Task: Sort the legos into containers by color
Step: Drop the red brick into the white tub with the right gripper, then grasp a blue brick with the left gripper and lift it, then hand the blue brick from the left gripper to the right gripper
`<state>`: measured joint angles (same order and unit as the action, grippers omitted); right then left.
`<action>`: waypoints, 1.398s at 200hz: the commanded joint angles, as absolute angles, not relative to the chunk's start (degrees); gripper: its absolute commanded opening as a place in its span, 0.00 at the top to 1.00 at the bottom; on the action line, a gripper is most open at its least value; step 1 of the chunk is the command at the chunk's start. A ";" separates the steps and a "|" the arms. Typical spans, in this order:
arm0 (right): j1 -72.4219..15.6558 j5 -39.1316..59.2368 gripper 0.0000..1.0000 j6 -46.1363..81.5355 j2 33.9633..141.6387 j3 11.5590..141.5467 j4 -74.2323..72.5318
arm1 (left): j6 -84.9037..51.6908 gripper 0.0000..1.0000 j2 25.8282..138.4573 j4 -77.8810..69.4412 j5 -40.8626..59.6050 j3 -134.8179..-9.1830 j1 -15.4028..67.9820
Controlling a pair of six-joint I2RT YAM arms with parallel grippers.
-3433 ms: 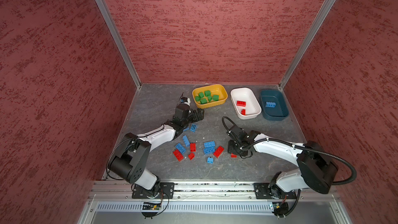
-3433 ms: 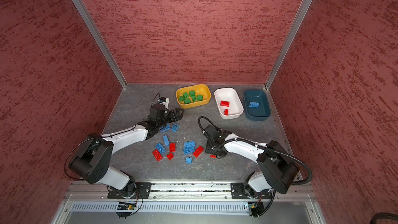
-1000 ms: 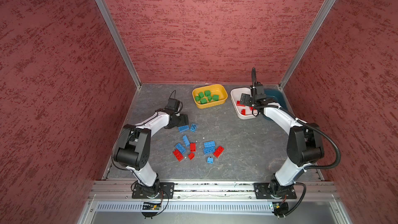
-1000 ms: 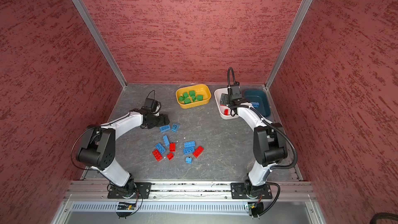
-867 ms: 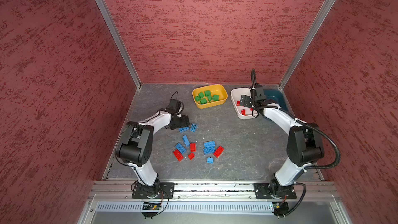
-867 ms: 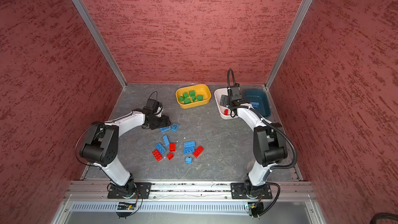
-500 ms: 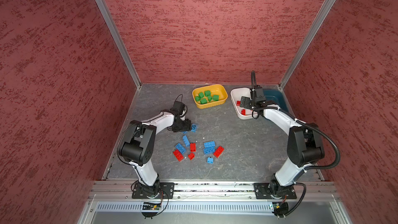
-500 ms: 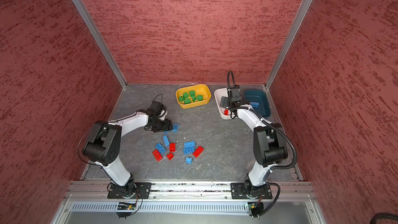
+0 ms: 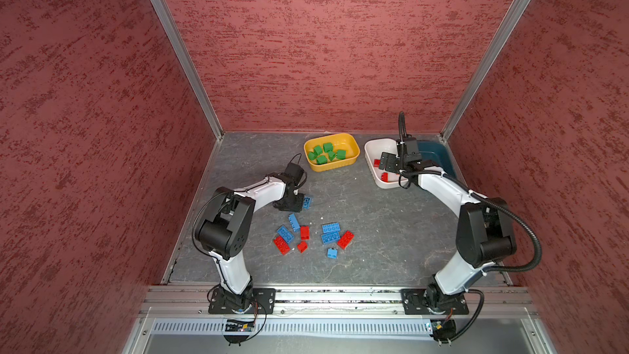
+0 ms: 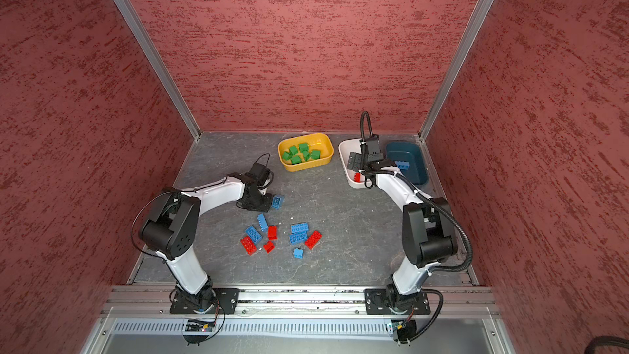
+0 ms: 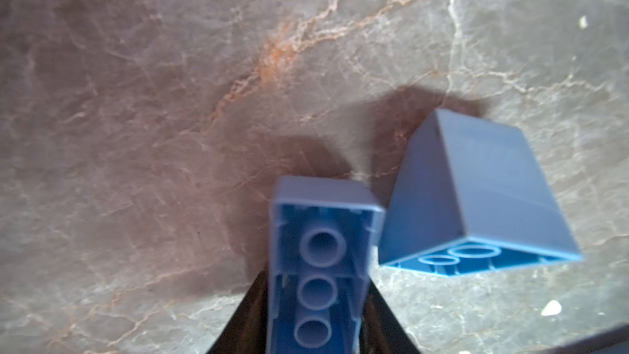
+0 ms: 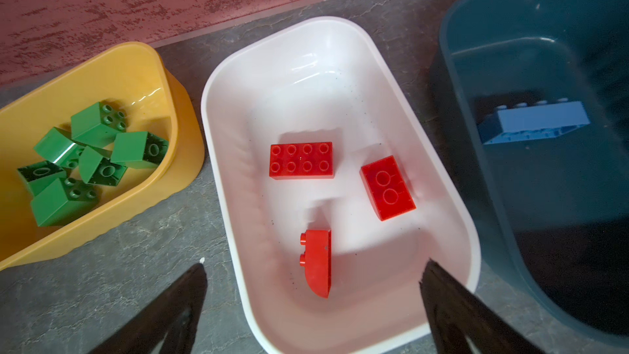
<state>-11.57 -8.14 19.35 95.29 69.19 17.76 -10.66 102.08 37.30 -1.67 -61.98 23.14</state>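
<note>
The left tool (image 11: 315, 287) is clamped on an oblong blue brick (image 11: 320, 233) down at the desk (image 11: 136, 131), with a second blue brick (image 11: 476, 199) just beside it. The right tool (image 12: 315, 265) hangs over the white tub (image 12: 218, 103), jaws wide apart. That tub holds three red bricks (image 12: 301, 160). The yellow tub (image 12: 177, 171) holds six green bricks (image 12: 98, 124). The teal tub (image 12: 452, 63) holds a lone blue brick (image 12: 534, 122). Loose bricks (image 9: 330, 233), red and blue, lie mid-desk.
</note>
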 commanded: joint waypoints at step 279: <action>-15.25 36.62 0.33 27.41 84.95 64.49 12.10 | 7.05 0.80 103.10 1.56 20.48 -75.50 38.72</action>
